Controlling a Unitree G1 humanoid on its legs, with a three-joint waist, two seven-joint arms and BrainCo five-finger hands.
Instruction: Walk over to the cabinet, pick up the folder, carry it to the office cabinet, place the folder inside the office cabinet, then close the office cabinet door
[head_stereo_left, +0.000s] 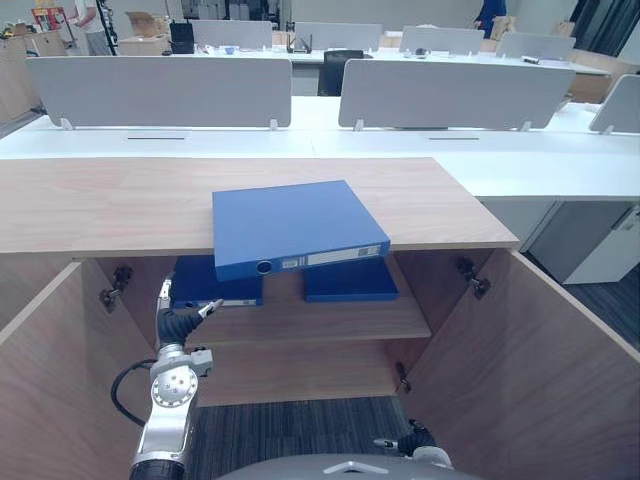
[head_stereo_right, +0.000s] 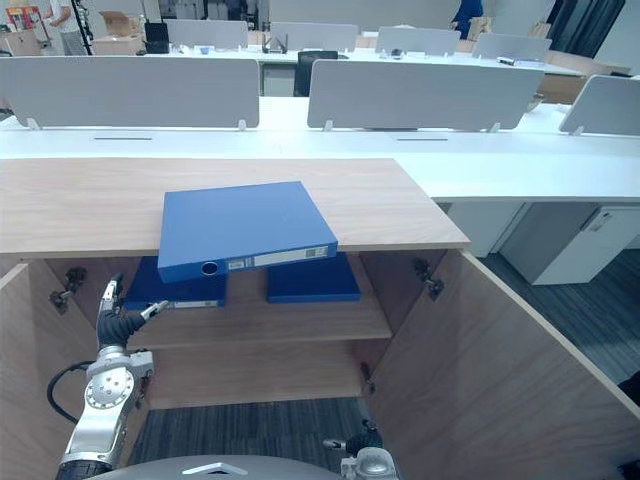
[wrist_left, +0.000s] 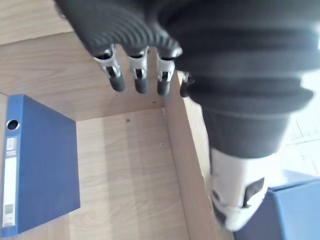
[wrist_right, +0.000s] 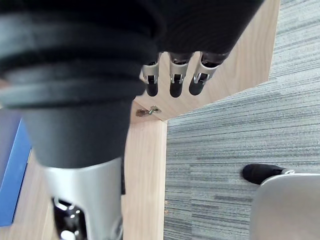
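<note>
- Folder lies flat on the cabinet top, its spine overhanging the cabinet's front edge.
- Cabinet doors stand wide open; the shelf inside holds two more folders.
- Left hand is at the shelf's left front edge, fingers straight, empty.
- Right hand hangs low before the cabinet, fingers relaxed, empty.

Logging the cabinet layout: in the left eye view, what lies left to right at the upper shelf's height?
left robot hand → left shelf folder → right shelf folder → open right door
</note>
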